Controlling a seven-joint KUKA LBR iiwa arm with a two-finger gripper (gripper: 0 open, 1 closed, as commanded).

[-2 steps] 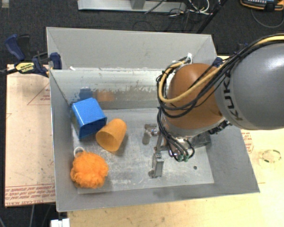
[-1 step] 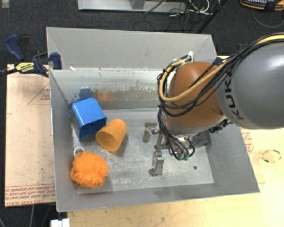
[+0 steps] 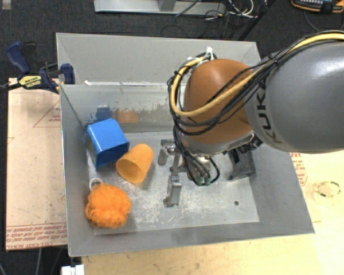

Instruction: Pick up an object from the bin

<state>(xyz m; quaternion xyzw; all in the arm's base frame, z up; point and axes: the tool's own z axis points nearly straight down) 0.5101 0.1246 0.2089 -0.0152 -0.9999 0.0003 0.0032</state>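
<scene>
So nothing's been picked yet, far as I can see. The orange plastic cup (image 3: 135,163) lies on its side left of centre on the floor of the grey metal bin (image 3: 218,211), just left of the hand (image 3: 173,193) and not in it. The hand sits low over bare floor near the middle, and I can't tell if it's wide or narrow. A blue plastic cube (image 3: 107,142) touches the cup's far-left side, and a fuzzy orange ball (image 3: 108,206) sits near-left. I'd say the grab and the lift are both left to do.
</scene>
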